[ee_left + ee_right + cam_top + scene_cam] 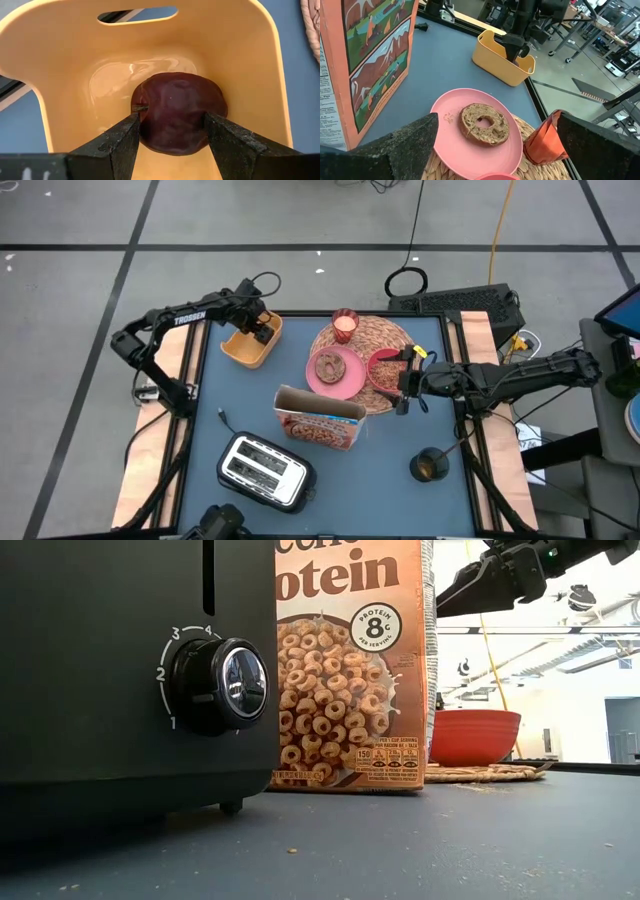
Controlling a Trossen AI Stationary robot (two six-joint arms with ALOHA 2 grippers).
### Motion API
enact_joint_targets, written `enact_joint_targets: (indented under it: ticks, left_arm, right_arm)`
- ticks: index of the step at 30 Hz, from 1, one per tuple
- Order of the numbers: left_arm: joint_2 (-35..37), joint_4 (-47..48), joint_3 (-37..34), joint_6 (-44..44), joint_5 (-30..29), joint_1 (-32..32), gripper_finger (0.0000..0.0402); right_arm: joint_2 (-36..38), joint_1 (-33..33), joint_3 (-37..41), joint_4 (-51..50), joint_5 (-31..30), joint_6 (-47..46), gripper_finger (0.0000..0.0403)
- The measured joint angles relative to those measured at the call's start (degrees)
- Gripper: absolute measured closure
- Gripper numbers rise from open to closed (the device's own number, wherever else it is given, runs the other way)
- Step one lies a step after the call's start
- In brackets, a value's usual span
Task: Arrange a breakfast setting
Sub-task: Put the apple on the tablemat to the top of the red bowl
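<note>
While the left end effector (172,145) is part open over it, the dark red fruit (177,112) looks smooth, round, glossy.

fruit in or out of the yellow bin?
In. The dark red fruit sits inside the yellow bin, with the left claw part open over it.

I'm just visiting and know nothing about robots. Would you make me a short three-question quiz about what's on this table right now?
1. True or false: the bagel lies on the pink plate.
2. What is the left gripper part open over? A) a spoon B) the dark red fruit C) a glass
3. Fill in: the fruit sits inside the yellow ___.

Key: 1 true; 2 B; 3 bin. The right gripper hangs open above the red bowl.
</note>
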State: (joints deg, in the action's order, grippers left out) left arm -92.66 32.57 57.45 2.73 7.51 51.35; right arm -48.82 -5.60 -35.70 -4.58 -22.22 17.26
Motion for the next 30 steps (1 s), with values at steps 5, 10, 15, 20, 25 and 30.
enact_joint_targets:
  ticks: [5, 10, 15, 20, 25, 30]
  left_arm:
    - [0.00, -0.08, 0.00, 0.56, -0.04, 0.00, 0.0176]
    - [0.00, -0.19, 0.00, 0.56, -0.07, 0.00, 0.0176]
    - [-0.02, -0.19, 0.00, 0.53, -0.07, 0.00, 0.0176]
    - [-0.02, 0.02, -0.01, 0.51, -0.04, 0.00, 0.0176]
    - [-0.02, 0.23, -0.02, 0.51, -0.02, 0.00, 0.0175]
    - [-0.07, 0.40, -0.04, 0.40, 0.20, -0.07, 0.0148]
  right_arm:
    - [0.00, 0.01, 0.00, -0.02, 0.00, -0.02, 0.0007]
    - [0.00, 0.00, 0.00, -0.02, 0.00, -0.02, 0.0007]
    - [0.00, 0.00, 0.00, -0.02, 0.00, -0.02, 0.0007]
    - [0.00, 0.01, 0.00, -0.02, 0.00, -0.02, 0.0007]
    - [0.00, 0.00, 0.00, -0.02, 0.00, -0.02, 0.0007]
    - [0.00, 0.02, 0.00, -0.02, 0.00, -0.02, 0.0007]
